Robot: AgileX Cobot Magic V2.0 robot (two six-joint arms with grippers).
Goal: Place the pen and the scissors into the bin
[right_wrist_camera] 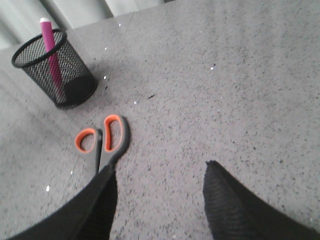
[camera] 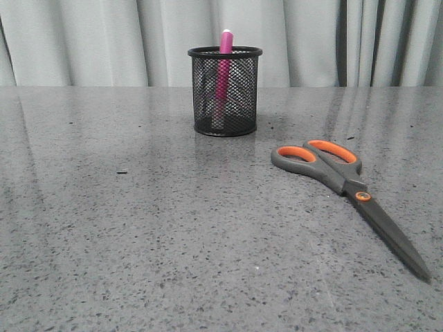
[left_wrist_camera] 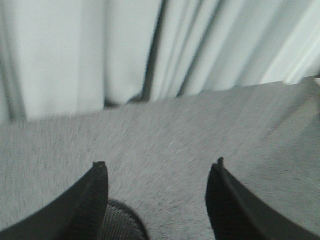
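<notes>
The desk [camera: 138, 242] carries the scissors [camera: 349, 190], lying flat near the bin [camera: 225, 91], to its front right. The pen [camera: 223, 72] stands inside the bin. Both claws, left [left_wrist_camera: 157, 200] and right [right_wrist_camera: 160, 200], gape open, empty.

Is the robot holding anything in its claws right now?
No. Both grippers, left gripper and right gripper, are open and empty. The scissors lie on the table; the pen stands in the bin.

Scissors [right_wrist_camera: 102, 142] blades hidden behind jaws
</notes>
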